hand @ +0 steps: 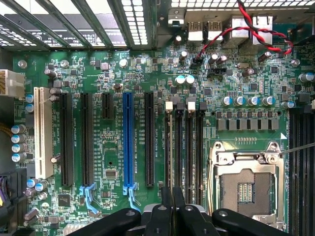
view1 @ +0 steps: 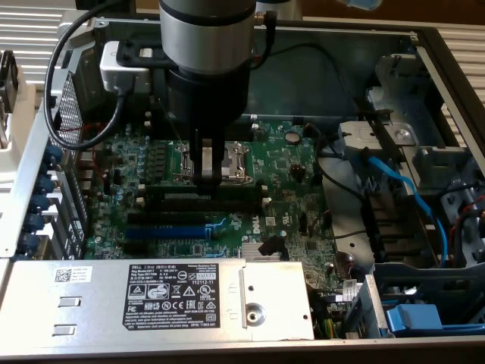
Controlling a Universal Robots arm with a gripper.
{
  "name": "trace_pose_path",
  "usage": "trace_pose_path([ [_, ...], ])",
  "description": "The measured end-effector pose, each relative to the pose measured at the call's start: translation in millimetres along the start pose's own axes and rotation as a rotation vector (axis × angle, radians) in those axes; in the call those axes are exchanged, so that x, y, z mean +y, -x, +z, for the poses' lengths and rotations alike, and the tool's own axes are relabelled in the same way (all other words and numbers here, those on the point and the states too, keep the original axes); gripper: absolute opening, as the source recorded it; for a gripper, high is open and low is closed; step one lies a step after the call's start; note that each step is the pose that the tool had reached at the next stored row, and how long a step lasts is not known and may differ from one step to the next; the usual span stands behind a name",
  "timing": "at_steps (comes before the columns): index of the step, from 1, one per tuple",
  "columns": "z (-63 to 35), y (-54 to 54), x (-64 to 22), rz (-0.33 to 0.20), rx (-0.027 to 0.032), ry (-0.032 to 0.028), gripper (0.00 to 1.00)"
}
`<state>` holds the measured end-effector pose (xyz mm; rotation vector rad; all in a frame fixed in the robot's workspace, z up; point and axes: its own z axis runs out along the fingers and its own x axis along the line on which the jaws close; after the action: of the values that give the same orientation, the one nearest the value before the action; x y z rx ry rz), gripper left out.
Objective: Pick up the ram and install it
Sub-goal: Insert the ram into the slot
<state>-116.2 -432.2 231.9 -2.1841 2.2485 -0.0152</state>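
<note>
The ram [view1: 236, 191] is a long dark strip lying level, right down on the black memory slots [view1: 244, 203] of the green motherboard [view1: 284, 171]. My gripper [view1: 206, 176] reaches straight down from above and is shut on the ram near its middle. In the wrist view the gripper [hand: 172, 209] is pinched narrow over the memory slots [hand: 189, 147], beside the CPU socket [hand: 246, 184]. There the ram is edge-on and hard to tell from the slot beneath. Whether it sits in a slot or just above it I cannot tell.
A blue expansion slot [view1: 163, 231] and black slots lie beside the memory slots. The power supply [view1: 151, 296] with its label lies along the near side. Blue cables [view1: 402, 189] and drive bays crowd the exterior view's right. Case walls ring the board.
</note>
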Motion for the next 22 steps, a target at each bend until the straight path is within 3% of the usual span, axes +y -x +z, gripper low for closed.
trace_pose_path([
  [22,1.4,0.0,0.0,0.000,0.0000,-0.0007,0.12],
])
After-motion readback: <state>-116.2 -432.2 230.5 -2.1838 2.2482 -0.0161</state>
